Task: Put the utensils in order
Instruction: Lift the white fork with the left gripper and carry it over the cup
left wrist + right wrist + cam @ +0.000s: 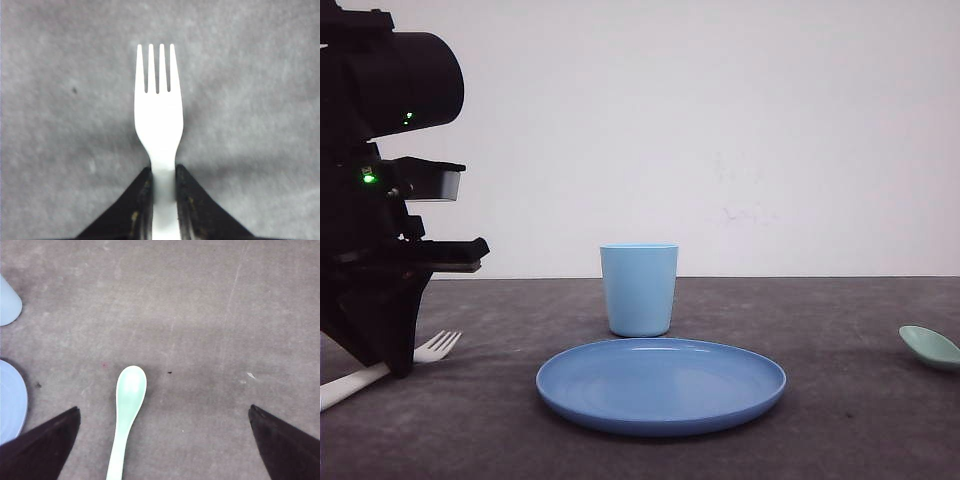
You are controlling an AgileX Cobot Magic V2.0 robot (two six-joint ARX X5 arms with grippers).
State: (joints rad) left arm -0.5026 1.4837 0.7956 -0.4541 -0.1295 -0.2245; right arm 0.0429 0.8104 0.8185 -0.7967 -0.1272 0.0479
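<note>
Left gripper point(390, 365), seen from the front, sits low at the table's point(840, 440) left edge on the white fork point(438, 346), whose tines point toward the round blue plate point(661, 385); a light blue cup point(639, 289) stands just behind the plate, and the mint-green spoon point(928, 346) lies far right. Left wrist view: both fingers point(141, 200) clamp the fork's point(158, 120) neck. Right wrist view: the right gripper point(165, 440) is spread wide, its fingers point(45, 440) flanking the spoon point(127, 407) without touching it.
</note>
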